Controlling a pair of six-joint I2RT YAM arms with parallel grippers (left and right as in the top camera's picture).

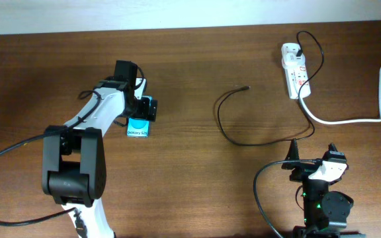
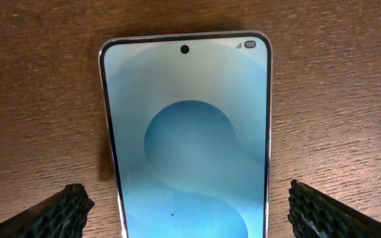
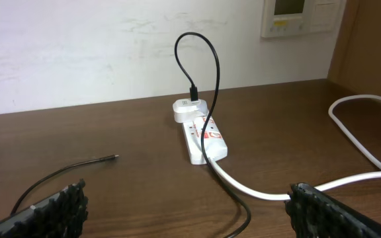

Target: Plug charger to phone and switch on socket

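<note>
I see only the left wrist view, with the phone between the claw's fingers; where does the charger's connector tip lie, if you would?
Observer: The charger's connector tip lies free on the table, well right of the phone, not touching it.
Operator: Thank you; is its other end plugged in?
Observer: Yes, its black plug stands in a white adapter on the socket's far end.
Operator: And the right claw?
Observer: The right claw is open, holding nothing.

left hand (image 1: pixel 145 109) over the phone (image 1: pixel 138 129), free tip of charger (image 1: pixel 219 119) between phone and socket (image 1: pixel 294 71), touching neither
</note>
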